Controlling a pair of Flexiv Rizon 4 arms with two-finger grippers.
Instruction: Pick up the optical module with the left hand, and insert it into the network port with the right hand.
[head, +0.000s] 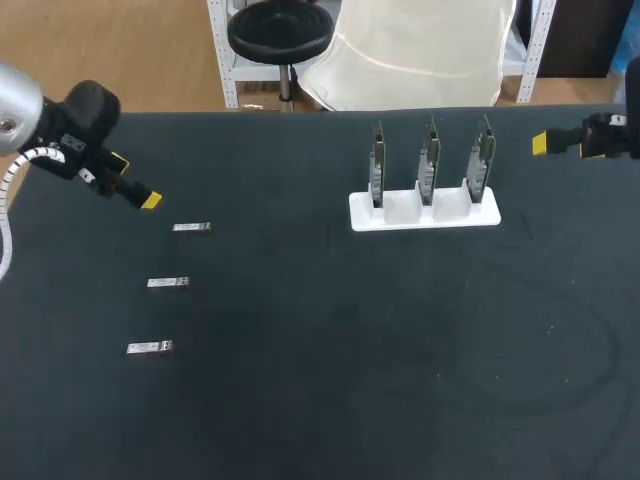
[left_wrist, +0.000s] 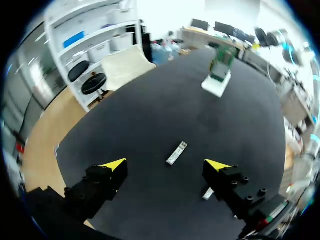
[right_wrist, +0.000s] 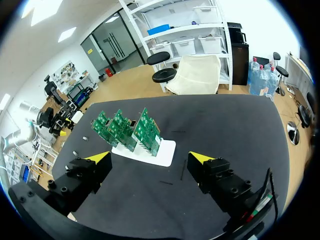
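Observation:
Three silver optical modules lie in a column on the black table: a far one, a middle one and a near one. My left gripper hovers open up and to the left of the far module; in the left wrist view that module lies just ahead of the open gripper, and a second module peeks out beside one finger. A white stand holds three upright green boards with network ports. My right gripper hangs open to the stand's right, with the boards ahead of it.
The black table stretches bare between the modules and the stand. A thin dark line marks the mat near the stand. The table's far edge runs just behind both grippers.

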